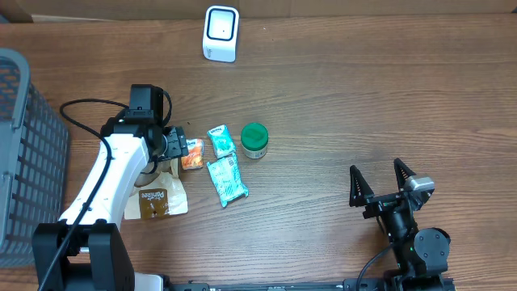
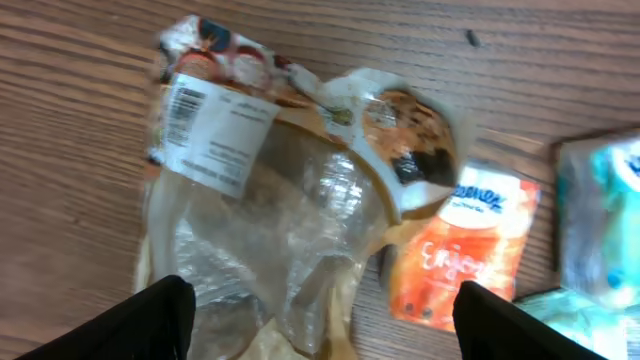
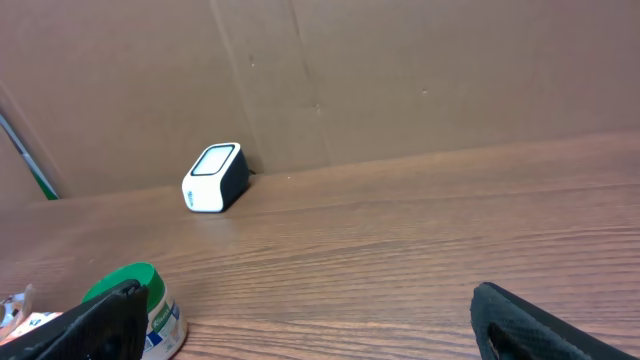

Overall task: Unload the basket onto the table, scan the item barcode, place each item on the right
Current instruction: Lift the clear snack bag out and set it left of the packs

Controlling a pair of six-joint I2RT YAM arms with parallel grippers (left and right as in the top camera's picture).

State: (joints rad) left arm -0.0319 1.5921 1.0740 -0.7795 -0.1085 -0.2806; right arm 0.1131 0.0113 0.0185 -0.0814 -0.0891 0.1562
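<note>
A crumpled clear and brown snack bag lies on the table, its white barcode label facing up. My left gripper hovers over it, open, with its dark fingers wide apart on either side of the bag's lower part. In the overhead view the same bag lies under my left gripper. The white scanner stands at the table's back edge, also seen as a scanner in the right wrist view. My right gripper rests open at the front right, with nothing in it.
An orange tissue packet, two teal packets and a green-lidded tub lie close to the right of the bag. A grey wire basket stands at the left edge. A cardboard wall backs the table.
</note>
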